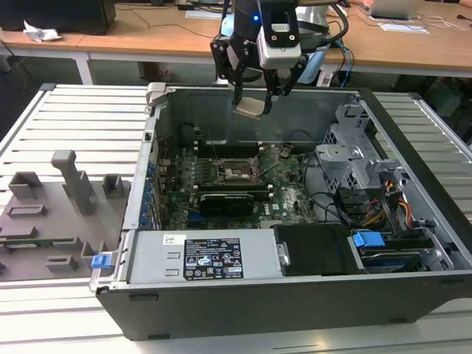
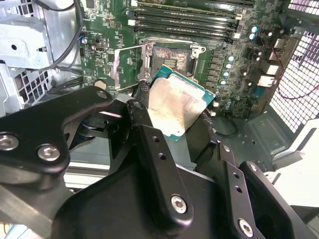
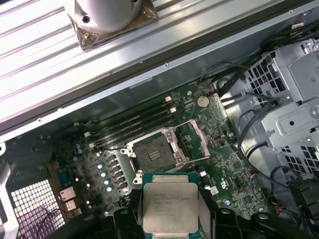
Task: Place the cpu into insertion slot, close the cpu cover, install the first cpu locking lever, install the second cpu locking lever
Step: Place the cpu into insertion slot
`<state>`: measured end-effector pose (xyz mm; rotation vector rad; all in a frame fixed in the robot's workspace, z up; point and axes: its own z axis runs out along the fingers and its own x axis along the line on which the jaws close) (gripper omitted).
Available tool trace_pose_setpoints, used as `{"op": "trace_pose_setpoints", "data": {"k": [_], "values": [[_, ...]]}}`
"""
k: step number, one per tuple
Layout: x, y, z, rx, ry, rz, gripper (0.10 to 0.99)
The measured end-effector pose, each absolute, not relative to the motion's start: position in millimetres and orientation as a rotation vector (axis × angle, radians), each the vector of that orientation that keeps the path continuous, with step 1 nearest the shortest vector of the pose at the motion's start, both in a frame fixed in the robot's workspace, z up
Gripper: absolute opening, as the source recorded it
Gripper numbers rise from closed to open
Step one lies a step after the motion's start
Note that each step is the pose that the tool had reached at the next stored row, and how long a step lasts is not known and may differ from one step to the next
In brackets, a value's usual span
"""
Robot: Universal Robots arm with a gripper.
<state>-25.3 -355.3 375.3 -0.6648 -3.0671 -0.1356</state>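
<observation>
My gripper [image 1: 254, 102] hangs above the open computer case and is shut on the cpu [image 1: 251, 108], a flat silver chip on a green base. In both wrist views the cpu [image 2: 177, 107] [image 3: 169, 204] sits between the black fingers [image 2: 142, 99], held by two opposite edges. The insertion slot [image 1: 240, 171] [image 3: 154, 152] [image 2: 172, 62] lies open on the green board well below the chip, its dark square bare. The cpu cover [image 3: 199, 139] [image 2: 130, 67] stands swung open beside the slot.
The case's rear wall [image 1: 295, 110] stands just behind the gripper. A drive cage [image 1: 354, 147] and cables fill the exterior view's right, and the power supply [image 1: 210, 258] lies at the front. Memory slots [image 3: 134, 119] flank the socket. A grey fixture rack [image 1: 59, 199] stands outside.
</observation>
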Motion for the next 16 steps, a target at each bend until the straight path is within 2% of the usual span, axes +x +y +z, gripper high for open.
{"op": "trace_pose_setpoints", "data": {"k": [16], "values": [[-25.4,-355.3,374.1,-0.861,-3.024,-0.133,0.537]]}}
